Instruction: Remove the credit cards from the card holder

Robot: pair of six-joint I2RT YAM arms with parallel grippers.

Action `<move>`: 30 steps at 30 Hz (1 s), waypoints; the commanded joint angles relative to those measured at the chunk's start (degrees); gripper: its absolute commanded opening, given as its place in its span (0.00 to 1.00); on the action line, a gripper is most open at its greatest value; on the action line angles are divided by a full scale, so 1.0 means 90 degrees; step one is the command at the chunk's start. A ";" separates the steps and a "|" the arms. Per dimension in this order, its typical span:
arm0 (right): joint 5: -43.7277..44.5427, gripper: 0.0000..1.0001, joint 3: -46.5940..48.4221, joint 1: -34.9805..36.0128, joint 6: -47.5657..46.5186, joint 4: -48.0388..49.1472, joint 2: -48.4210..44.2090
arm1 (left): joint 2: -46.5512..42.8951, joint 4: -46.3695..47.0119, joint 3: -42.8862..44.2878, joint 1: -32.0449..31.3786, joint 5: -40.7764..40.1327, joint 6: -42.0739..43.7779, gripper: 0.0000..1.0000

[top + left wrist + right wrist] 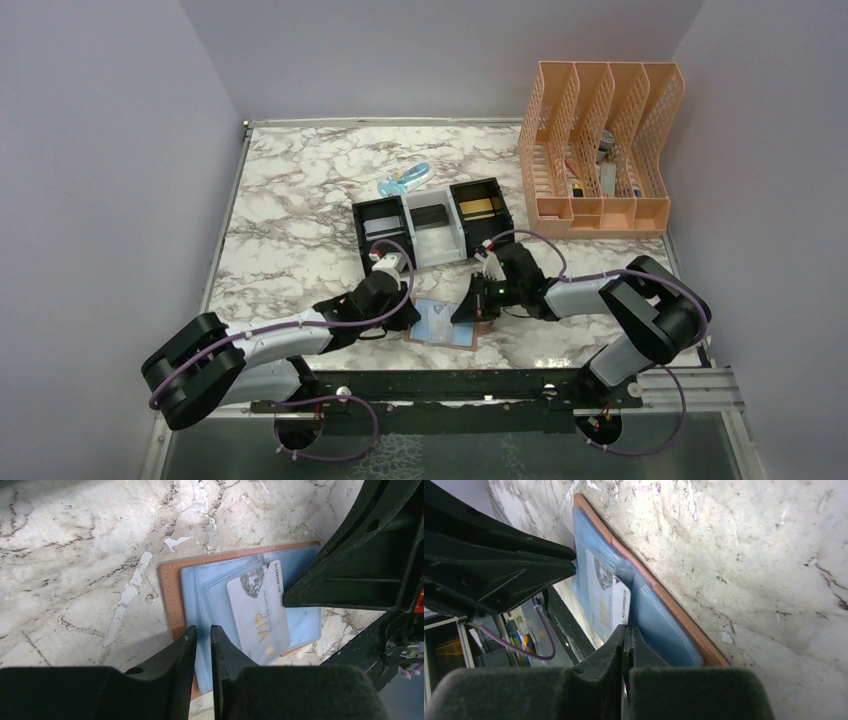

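— Near edge of the tabletop (300, 200), about midway along: card holder (440, 325) lying open and flat, pale blue pockets up.
— Left gripper (202, 630)?
— Tips down on the holder's blue lining at one side. Jaws a slit apart; cannot tell whether they pinch anything.
— Right gripper (625, 630)?
— Clenched on the edge of the silvery grey card (260, 615), marked VIP, askew across the pockets.
— Other cards?
— Gold-orange card (479, 208) in the right compartment of the tray (358, 225), dark card (432, 216) in its middle one. Tray sits toward mid-tabletop, apart from the holder.
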 commanded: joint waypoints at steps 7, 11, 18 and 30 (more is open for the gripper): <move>-0.0004 0.01 -0.0145 -0.0177 -0.0127 -0.0158 -0.0190 | -0.0322 -0.0453 -0.0104 -0.0031 -0.0243 -0.0038 0.23; -0.0105 0.01 -0.0134 -0.0174 -0.0145 -0.0087 -0.0057 | -0.0555 -0.0510 0.0086 -0.0043 -0.0174 -0.0020 0.37; -0.0093 0.01 -0.0086 -0.0171 -0.0130 0.0058 0.0060 | -0.0608 -0.0435 0.0675 -0.0252 -0.0124 0.0186 0.47; -0.0109 0.01 -0.0179 -0.0176 -0.0085 0.0300 0.0129 | 0.0508 0.0264 0.0688 -0.0610 -0.0011 -0.0048 0.27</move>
